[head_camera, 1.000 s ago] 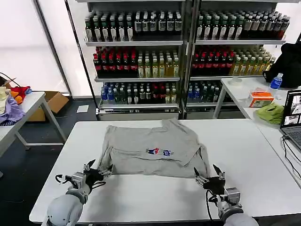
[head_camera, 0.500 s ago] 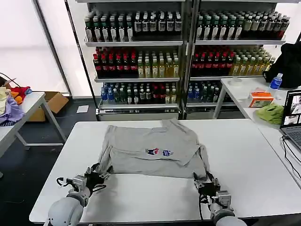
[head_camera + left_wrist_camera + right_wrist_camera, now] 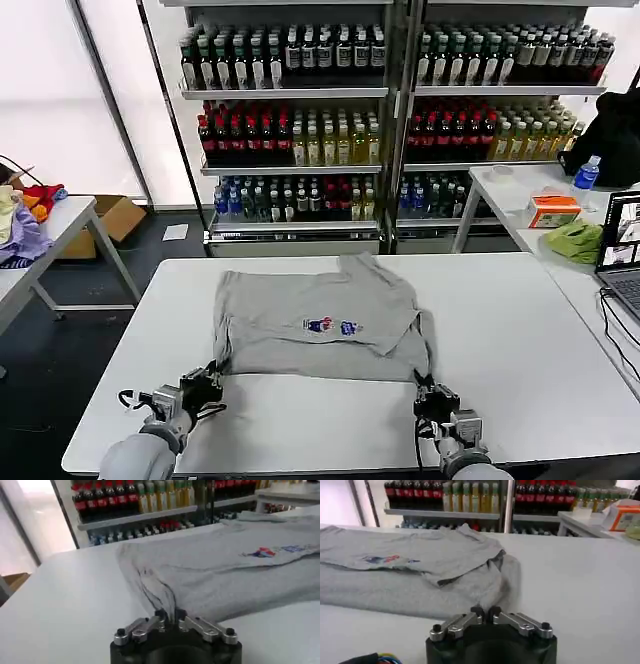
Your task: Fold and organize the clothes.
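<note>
The shirt [image 3: 320, 325] is partly folded; its near corners are pinched by the left gripper [image 3: 207, 384] and right gripper [image 3: 432, 398]. Further folds remain.

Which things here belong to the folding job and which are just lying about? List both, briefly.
Belongs to the job:
- grey shirt spread on the white table
- left gripper, shut on the shirt's near left corner
- right gripper, shut on its near right corner

Lying about:
- bottle shelves
- lime-green cloth and orange box on the side table
- laptop
- cardboard box
</note>
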`<action>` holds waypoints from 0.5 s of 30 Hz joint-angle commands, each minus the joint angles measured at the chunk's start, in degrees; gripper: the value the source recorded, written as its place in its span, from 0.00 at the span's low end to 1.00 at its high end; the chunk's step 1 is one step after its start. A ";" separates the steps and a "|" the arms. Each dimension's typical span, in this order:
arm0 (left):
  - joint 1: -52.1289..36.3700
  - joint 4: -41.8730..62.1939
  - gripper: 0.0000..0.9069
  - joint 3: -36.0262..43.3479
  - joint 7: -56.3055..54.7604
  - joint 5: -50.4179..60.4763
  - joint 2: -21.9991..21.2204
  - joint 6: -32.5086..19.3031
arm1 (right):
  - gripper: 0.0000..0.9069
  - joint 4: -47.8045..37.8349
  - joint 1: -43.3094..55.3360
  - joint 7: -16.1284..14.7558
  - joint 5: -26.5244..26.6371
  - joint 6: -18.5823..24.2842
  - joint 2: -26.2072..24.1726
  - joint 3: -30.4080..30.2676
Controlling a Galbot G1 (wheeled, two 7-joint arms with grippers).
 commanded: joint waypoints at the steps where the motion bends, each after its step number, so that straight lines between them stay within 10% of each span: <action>1: 10.67 -8.85 0.01 -1.73 -1.61 -0.04 1.13 1.09 | 0.00 4.30 -4.77 -1.71 -0.08 0.71 -3.52 -0.38; 15: 26.91 -20.87 0.01 -8.24 -5.23 -6.45 -0.83 2.53 | 0.00 13.64 -18.53 -2.02 -1.30 0.85 -6.53 4.74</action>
